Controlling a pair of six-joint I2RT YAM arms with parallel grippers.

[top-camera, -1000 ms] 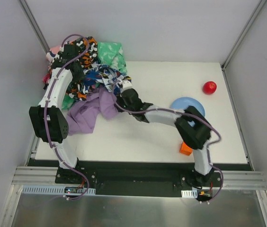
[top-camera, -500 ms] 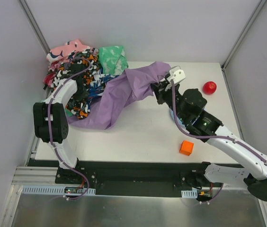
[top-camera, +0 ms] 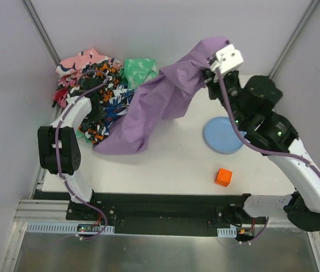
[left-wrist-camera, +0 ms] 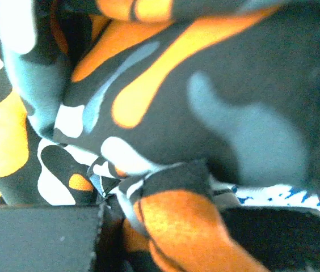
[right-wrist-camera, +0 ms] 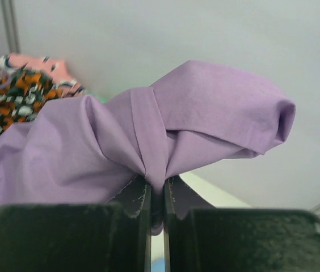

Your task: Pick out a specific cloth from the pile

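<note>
- A heap of many-coloured patterned cloths [top-camera: 95,79] is seen in the upper left of the top view, on the far left corner of the white table [top-camera: 177,164].
- The left gripper [left-wrist-camera: 165,214] is buried in that heap and is open, with a fold of orange-black-white patterned cloth [left-wrist-camera: 148,96] lying loose between its fingers.
- The large plain lavender-purple fabric garment [top-camera: 154,107] is stretched diagonally from the heap's right edge, where its lower end lies on the table, up to the upper centre-right.
- The right gripper [right-wrist-camera: 156,198] is raised above the table, with its jaws pinched tight on the garment's gathered top end.
- A round blue plate [top-camera: 223,135] lies on the table at centre right.
- A small orange cube [top-camera: 223,177] sits below the plate, apart from it.
</note>
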